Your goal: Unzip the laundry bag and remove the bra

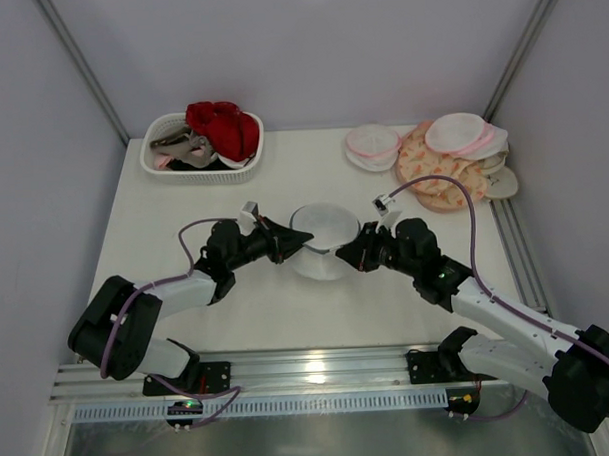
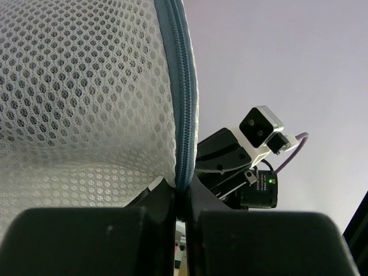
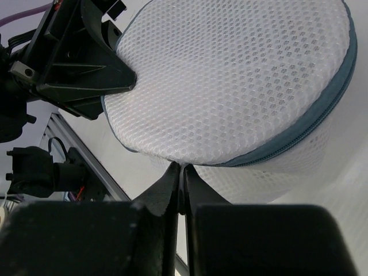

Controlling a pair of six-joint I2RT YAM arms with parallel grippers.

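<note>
Laundry bag (image 1: 323, 239): mid-tabletop, between the two arms, gripped on both sides. I cannot tell whether its underside touches the tabletop (image 1: 237, 310).

Bag, close up: white-grey mesh (image 2: 80, 103) bulges to the left of a dark grey zipper (image 2: 184, 86). The zipper's teeth are closed along the stretch that shows.

Left pincer (image 1: 288, 241): clamped on the bag's left edge. In its own wrist view the left pincer (image 2: 183, 192) has both fingers pressed together on the zipper band, with no gap beyond the band itself.

Right pincer (image 1: 348, 254): at the bag's right edge. In the right wrist view the right pincer (image 3: 181, 172) has its fingers drawn almost flat together. The tips pinch the rim of the bag (image 3: 230, 86) just below the zipper (image 3: 299, 129) (what exactly sits between the tips is too small to tell).

Opposite arm: the left pincer's dark body meets the bag's far edge at the upper left of the right wrist view.

Basket (image 1: 154, 158): far left corner, holding a red garment (image 1: 221, 126), well apart from the bag.

Pink-rimmed pouches (image 1: 372, 146): far right, just beside the peach patterned pouches (image 1: 433, 173).
</note>
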